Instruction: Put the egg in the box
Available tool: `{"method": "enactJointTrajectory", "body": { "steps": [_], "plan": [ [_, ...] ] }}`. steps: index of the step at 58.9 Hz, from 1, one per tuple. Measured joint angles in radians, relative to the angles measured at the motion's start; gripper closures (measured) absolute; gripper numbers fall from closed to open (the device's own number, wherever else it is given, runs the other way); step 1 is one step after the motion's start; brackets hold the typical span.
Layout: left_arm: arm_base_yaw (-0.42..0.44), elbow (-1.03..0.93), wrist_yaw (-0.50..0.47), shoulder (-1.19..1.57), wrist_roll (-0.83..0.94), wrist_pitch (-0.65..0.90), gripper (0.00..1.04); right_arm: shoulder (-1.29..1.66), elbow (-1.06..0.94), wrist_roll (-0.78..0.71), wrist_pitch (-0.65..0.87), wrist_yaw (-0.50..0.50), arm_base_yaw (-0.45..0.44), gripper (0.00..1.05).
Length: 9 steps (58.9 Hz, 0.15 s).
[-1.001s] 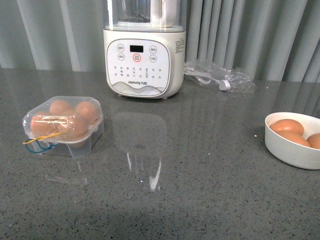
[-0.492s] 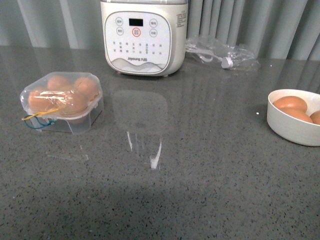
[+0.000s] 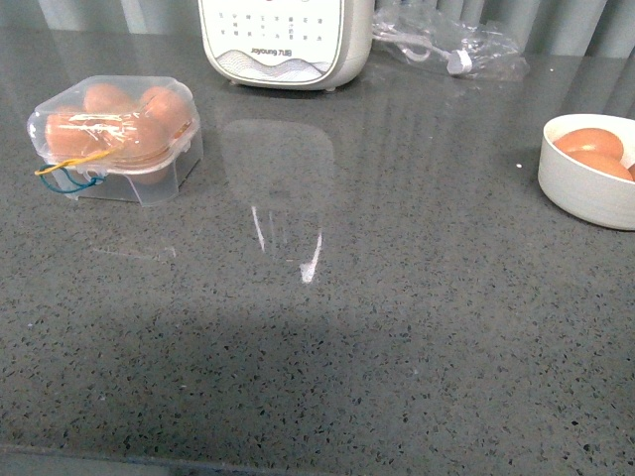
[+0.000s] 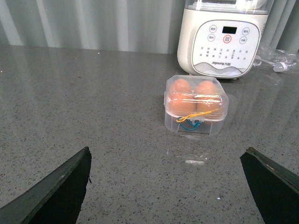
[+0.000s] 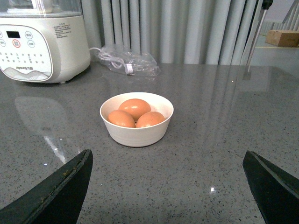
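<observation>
Now, line by line:

Box: the clear plastic box (image 3: 114, 134) sits on the grey counter (image 3: 397, 327) at the left of the front view, lid closed over brown eggs, with a yellow band (image 3: 74, 162) and a blue band (image 3: 69, 183) at its near side. In the left wrist view the box (image 4: 196, 103) shows 2 eggs side by side behind its front wall; how many lie behind them I cannot tell.

Eggs in bowl: 3 brown eggs lie touching in the white bowl (image 5: 136, 133). The rear egg (image 5: 134, 108) lies on its side, long axis running across the right wrist view; which end is the narrower I cannot tell. The 2 front ones lie tilted against it.

Bowl place: at the right edge of the front view (image 3: 585, 193), well apart from the box.

Appliance: a white blender base (image 3: 283, 45) with a button panel stands at the back, between box and bowl; a crumpled clear bag (image 3: 446, 45) lies just beside it.

Left gripper (image 4: 166, 186): released, 2 dark fingers spread wide, holding nothing, facing the box.

Right gripper (image 5: 168, 186): likewise spread wide and empty, facing the bowl.
</observation>
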Motion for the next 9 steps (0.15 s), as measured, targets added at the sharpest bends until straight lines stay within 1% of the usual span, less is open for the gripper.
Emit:
{"method": "enactJointTrajectory", "body": {
  "steps": [9],
  "plan": [
    [0.0, 0.0, 0.0, 0.0, 0.0, 0.0, 0.07, 0.0, 0.0, 0.0, 0.0, 0.0, 0.0, 0.07]
  ]
}}
